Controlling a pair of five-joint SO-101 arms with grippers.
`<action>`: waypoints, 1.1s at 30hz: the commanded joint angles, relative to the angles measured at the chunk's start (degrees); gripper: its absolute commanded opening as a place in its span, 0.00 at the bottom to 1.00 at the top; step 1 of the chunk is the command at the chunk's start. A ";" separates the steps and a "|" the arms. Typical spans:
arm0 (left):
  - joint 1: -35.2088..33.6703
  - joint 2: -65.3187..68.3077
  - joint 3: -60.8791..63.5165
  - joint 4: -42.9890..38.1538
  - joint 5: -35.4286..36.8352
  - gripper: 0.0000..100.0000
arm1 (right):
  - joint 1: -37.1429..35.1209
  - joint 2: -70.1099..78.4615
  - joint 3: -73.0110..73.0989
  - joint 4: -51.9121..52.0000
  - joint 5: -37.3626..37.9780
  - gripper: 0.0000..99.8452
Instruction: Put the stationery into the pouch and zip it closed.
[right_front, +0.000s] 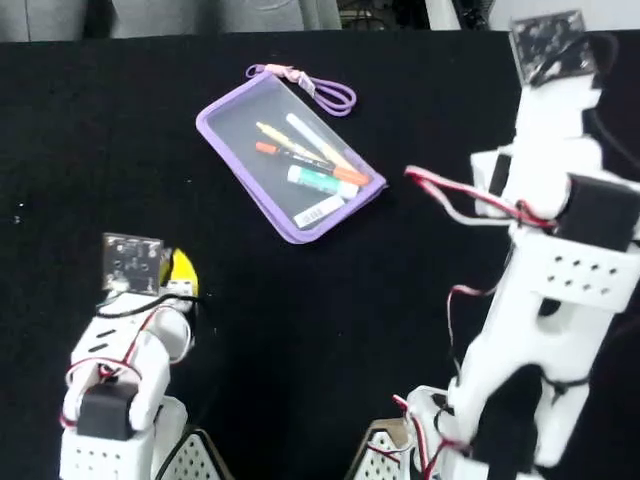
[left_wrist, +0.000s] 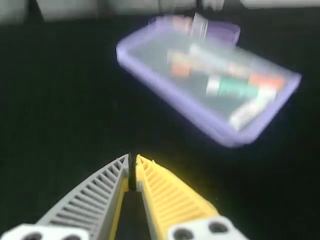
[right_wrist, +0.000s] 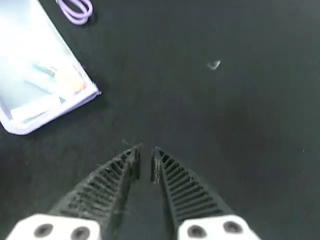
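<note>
A clear pouch with a lilac rim (right_front: 291, 158) lies flat on the black table, towards the back middle. Several pens, an orange marker and a green-banded glue stick (right_front: 322, 181) lie inside it. Whether its zip is closed I cannot tell. My left gripper (left_wrist: 132, 161), one finger grey and one yellow, is shut and empty, well short of the pouch (left_wrist: 210, 85); in the high view its yellow finger (right_front: 183, 268) is at the near left. My right gripper (right_wrist: 146, 150) hovers over bare table beside the pouch's corner (right_wrist: 35, 85), its black fingers drawn together and empty.
The pouch's lilac wrist strap (right_front: 330, 92) trails off its far end, also showing in the right wrist view (right_wrist: 75, 7). The right arm's white body (right_front: 550, 260) and loose cables (right_front: 450, 195) rise at the right. A small white speck (right_wrist: 214, 64) lies on the table.
</note>
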 joint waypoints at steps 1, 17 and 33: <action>-0.40 -0.35 2.86 4.40 -0.44 0.03 | 0.79 -9.10 13.85 -7.30 -0.62 0.05; -0.40 -0.26 12.53 8.44 -0.53 0.03 | 0.70 -44.09 64.48 -25.67 -0.62 0.05; -0.40 -0.18 17.80 9.05 -0.53 0.03 | -6.33 -66.86 84.70 -25.49 -0.26 0.05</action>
